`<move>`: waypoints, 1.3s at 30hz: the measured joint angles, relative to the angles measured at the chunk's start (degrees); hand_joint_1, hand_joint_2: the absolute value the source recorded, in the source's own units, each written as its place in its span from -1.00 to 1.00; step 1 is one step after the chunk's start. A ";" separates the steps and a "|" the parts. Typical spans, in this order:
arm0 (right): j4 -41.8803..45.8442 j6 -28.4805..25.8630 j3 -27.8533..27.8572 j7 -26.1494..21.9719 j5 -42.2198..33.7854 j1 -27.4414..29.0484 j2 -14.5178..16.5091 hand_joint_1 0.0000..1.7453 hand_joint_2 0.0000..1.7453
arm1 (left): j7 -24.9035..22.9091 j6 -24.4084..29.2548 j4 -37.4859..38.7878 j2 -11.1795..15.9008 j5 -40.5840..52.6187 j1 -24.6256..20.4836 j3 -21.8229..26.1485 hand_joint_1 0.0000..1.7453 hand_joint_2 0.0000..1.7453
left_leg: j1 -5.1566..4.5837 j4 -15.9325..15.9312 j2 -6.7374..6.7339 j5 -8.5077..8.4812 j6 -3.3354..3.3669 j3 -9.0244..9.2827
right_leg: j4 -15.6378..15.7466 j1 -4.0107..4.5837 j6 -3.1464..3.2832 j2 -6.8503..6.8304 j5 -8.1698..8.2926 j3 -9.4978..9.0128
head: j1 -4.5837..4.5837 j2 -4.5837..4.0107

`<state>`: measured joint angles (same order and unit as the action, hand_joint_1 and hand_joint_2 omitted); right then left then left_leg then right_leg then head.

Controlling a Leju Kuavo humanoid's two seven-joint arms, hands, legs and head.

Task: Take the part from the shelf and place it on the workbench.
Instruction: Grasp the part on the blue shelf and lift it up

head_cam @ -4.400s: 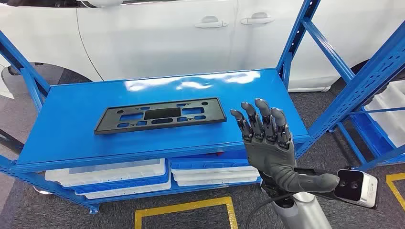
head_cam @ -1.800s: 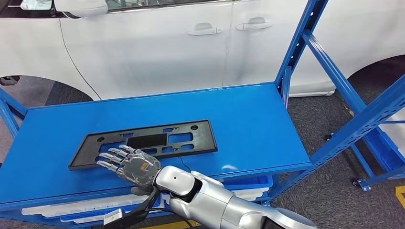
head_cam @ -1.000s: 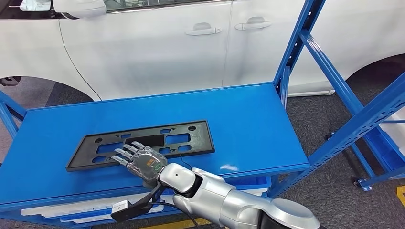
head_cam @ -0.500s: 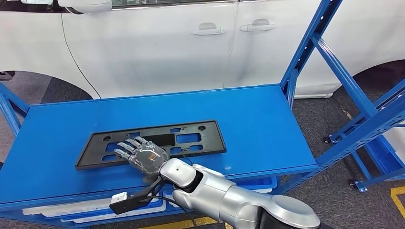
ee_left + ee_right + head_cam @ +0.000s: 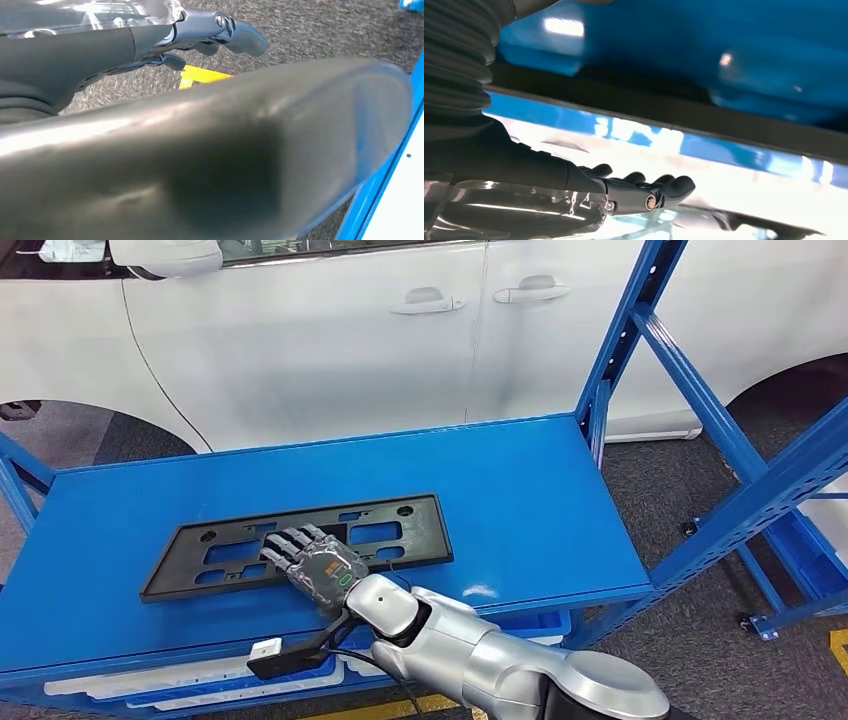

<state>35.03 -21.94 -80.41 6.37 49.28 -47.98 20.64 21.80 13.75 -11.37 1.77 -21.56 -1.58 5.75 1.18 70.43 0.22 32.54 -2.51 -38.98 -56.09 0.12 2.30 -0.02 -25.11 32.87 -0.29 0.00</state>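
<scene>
1. The part (image 5: 300, 543), a long flat black plate with rectangular cut-outs and small round holes, lies flat on the blue shelf (image 5: 520, 500), toward the shelf's front and left of its middle.
2. The right hand (image 5: 315, 562) hovers palm-down just above the part near its front edge, about midway along its length, with the silver arm reaching in across the shelf's front lip.
3. Its fingers (image 5: 287, 543) are laid out nearly straight and slightly apart over the plate's middle cut-outs; they are held above it and are not closed round any edge, so the hand has hold of nothing.
4. In the right wrist view the dark fingers (image 5: 659, 187) stretch forward side by side, with the blue shelf surface and a dark band running beyond them.
5. In the left wrist view the left hand (image 5: 210, 32) hangs over grey carpet, its dark fingers (image 5: 240, 37) loosely extended with nothing in them.
6. A white car (image 5: 330, 330) stands behind the shelf, its two door handles showing.
7. White bins with blue rims (image 5: 180, 680) sit on the level below the shelf.
</scene>
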 joint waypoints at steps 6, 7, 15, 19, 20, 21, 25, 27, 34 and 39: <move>-3.34 -1.89 0.24 2.31 0.48 -0.93 -0.01 -1.00 1.00 | -0.21 0.13 0.00 0.41 0.83 0.08 -0.01 -1.00 -1.00 | 0.34 -10.34 0.03 -6.78 -0.29 4.49 | -1.37 -0.09 -0.89 0.31 -0.97 0.17 | -0.05 0.00; -3.94 -2.18 0.32 2.66 0.55 -1.26 -0.01 -1.00 1.00 | -0.21 0.11 0.00 0.47 1.00 0.04 -0.01 -1.00 -1.00 | 0.24 -12.00 0.09 -7.08 0.01 5.25 | -1.61 -0.01 -1.16 0.33 -1.08 0.32 | -0.06 0.00; -7.68 -3.80 0.81 3.96 1.43 -2.56 -0.08 -0.95 1.00 | -0.18 -0.20 0.00 0.55 2.02 -0.10 -0.19 -1.00 -1.00 | 0.17 -12.92 0.06 -7.32 2.51 5.39 | -14.34 -0.30 -2.92 0.28 -7.62 6.36 | 0.33 0.00; -8.85 -2.55 0.87 4.02 1.27 -2.81 -0.15 1.00 1.00 | -0.18 -0.15 0.00 0.56 2.10 -0.09 -0.20 -1.00 -1.00 | -0.10 -12.87 0.15 -7.26 2.61 5.57 | -13.35 -0.23 -2.30 0.29 -4.68 6.18 | 0.35 0.00; -8.94 -1.49 0.91 3.95 1.13 -2.97 -0.15 1.00 1.00 | -0.18 -0.11 0.00 0.53 2.05 -0.10 -0.20 -1.00 -1.00 | -0.16 -12.86 0.19 -7.24 2.59 5.64 | -9.11 -0.08 -1.83 0.29 -2.79 4.19 | 0.35 0.00; -8.98 -0.40 0.96 3.84 1.00 -3.11 -0.14 1.00 1.00 | -0.18 -0.07 0.00 0.50 1.98 -0.12 -0.20 -1.00 -1.00 | -0.29 -12.82 0.23 -7.20 2.47 5.64 | -5.44 0.08 -1.47 0.23 -1.45 2.49 | 0.33 0.00; -9.11 1.32 1.11 3.50 0.70 -3.28 -0.10 1.00 1.00 | 0.09 -0.04 0.00 0.47 1.82 -0.02 -0.20 -1.00 -1.00 | -0.40 -12.93 0.13 -7.18 1.35 5.46 | -1.48 0.38 -0.96 0.14 -0.43 0.99 | 0.31 0.00; -9.13 1.64 1.33 3.39 0.33 -3.35 -0.01 1.00 1.00 | 0.86 -0.39 0.00 0.48 2.04 -0.02 -0.20 -1.00 -1.00 | -0.30 -11.36 0.09 -5.94 0.77 4.88 | -0.77 0.03 -0.52 0.10 -0.06 0.62 | 0.23 0.00; -9.16 1.69 1.78 2.57 -0.44 -3.18 0.04 1.00 1.00 | 4.09 -1.81 0.00 0.60 3.14 0.23 -0.26 -1.00 -1.00 | 0.16 -0.83 0.04 -2.64 -0.39 0.30 | -0.81 -0.15 -0.31 -0.02 -0.22 0.27 | 0.02 0.00; -8.81 0.24 2.71 1.13 -1.67 -3.63 0.06 1.00 1.00 | 6.04 -2.88 0.00 0.60 3.38 -0.01 -0.26 -1.00 1.00 | -0.14 -12.47 0.15 -6.59 0.82 5.80 | -1.80 0.18 -1.48 0.17 -0.70 0.69 | -0.01 0.00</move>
<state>26.22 -21.70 -77.70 7.49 47.62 -51.61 20.70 27.84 10.87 -11.37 2.37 -18.18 -1.59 5.49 1.04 57.97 0.36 25.94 -1.70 -33.18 -57.90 0.30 0.82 0.15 -25.81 33.57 -0.30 0.00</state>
